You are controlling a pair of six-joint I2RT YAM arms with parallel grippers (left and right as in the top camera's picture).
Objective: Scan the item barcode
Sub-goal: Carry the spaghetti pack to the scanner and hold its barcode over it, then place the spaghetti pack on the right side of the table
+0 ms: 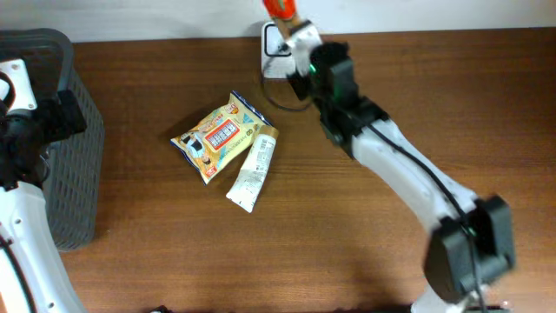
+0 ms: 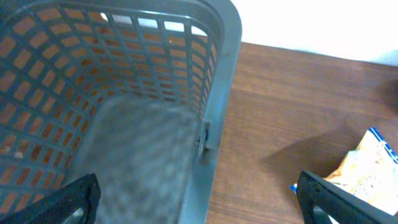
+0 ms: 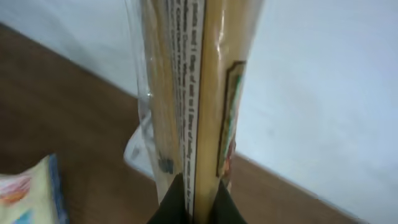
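Gleaming clear-wrapped packet, apparently tan, upright

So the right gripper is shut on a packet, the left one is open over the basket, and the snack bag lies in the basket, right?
Not the last part. The overhead view shows the snack bag lying on the table beside the white tube, outside the basket. The rest holds.

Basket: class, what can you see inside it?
Inside the basket, only mesh walls and a blurred grey floor show, no items. Its near part is out of frame; overhead, the left arm covers some.
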